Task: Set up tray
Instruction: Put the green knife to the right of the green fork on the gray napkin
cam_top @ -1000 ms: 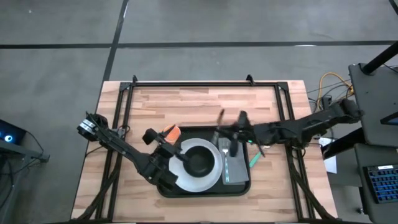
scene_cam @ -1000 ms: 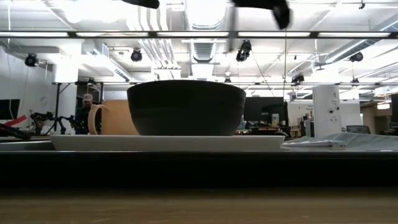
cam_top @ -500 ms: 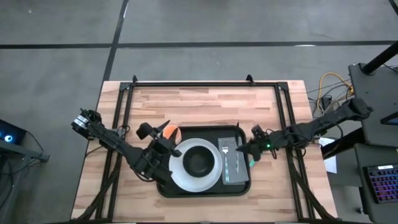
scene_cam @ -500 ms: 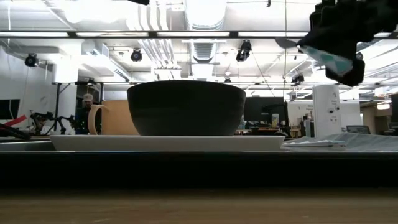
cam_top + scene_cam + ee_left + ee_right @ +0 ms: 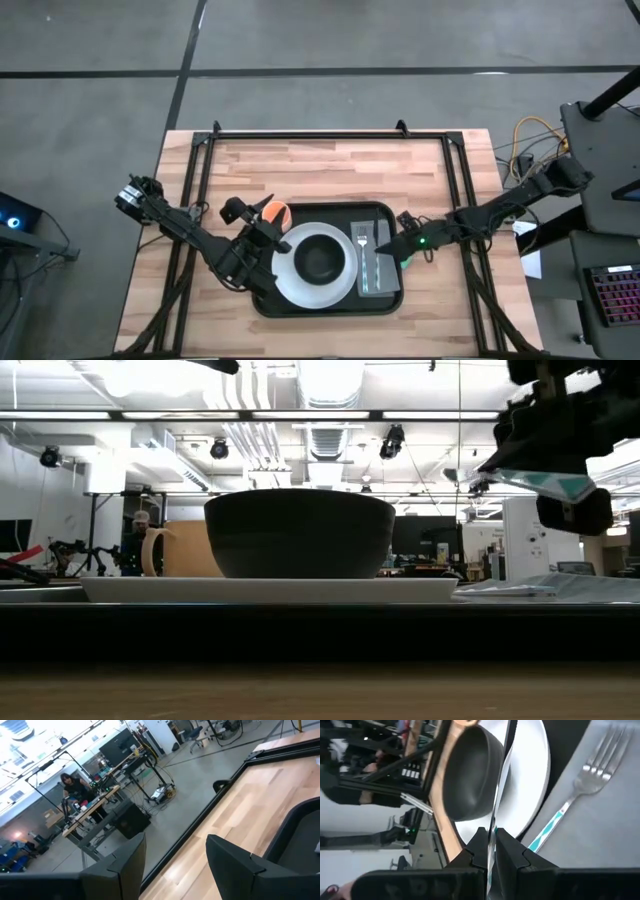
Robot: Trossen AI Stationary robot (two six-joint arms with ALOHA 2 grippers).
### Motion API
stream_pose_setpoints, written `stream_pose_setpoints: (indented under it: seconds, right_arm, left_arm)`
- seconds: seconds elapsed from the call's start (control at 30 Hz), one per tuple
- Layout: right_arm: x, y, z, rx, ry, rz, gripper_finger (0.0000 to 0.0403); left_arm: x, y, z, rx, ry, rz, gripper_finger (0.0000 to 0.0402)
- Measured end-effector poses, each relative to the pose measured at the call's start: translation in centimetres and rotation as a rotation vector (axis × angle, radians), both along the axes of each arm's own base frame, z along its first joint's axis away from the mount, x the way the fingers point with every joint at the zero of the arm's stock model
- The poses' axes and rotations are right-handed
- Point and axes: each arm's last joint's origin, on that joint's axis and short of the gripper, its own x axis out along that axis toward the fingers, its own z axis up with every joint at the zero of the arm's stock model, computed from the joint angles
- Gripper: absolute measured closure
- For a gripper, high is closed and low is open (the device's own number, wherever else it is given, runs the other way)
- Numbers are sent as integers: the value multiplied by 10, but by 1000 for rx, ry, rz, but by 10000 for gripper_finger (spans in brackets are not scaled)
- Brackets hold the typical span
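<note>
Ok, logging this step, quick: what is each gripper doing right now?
Left gripper: open, empty, at the tray's left edge.
Right gripper: shut on a knife with a teal handle, over the napkin.

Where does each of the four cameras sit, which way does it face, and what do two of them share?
High view: above the table, looking straight down on the tray, both arms, left gripper, right gripper.
Low view: at table-top height, looking level across at the black bowl on the white plate; right gripper overhead.
Left wrist view: on the left arm, past its open fingers toward the room.
Right wrist view: on the right arm, fingers shut on a knife, above the fork.
Shared: bowl and plate.
</note>
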Motion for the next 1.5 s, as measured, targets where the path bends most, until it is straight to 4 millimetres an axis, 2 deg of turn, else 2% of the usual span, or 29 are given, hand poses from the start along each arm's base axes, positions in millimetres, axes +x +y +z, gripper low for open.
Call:
stream_pose_setpoints:
  seconds: [0.27,0.4,0.83,1.17,1.5]
  right_arm:
    - [19,10,-16,109,158,16,394]
    - [20,12,-28,163,253,-1,394]
    - [23,3,-44,238,372,-99,394]
    - [33,-12,-36,224,422,-100,394]
    - [49,-6,-44,212,482,-24,394]
  left_arm:
    - [0,0,2,-7,-6,1,214]
    - [0,0,2,-8,-6,1,214]
    - [0,0,2,-8,-8,1,214]
    - [0,0,2,-8,-8,1,214]
    - [0,0,2,-8,-8,1,214]
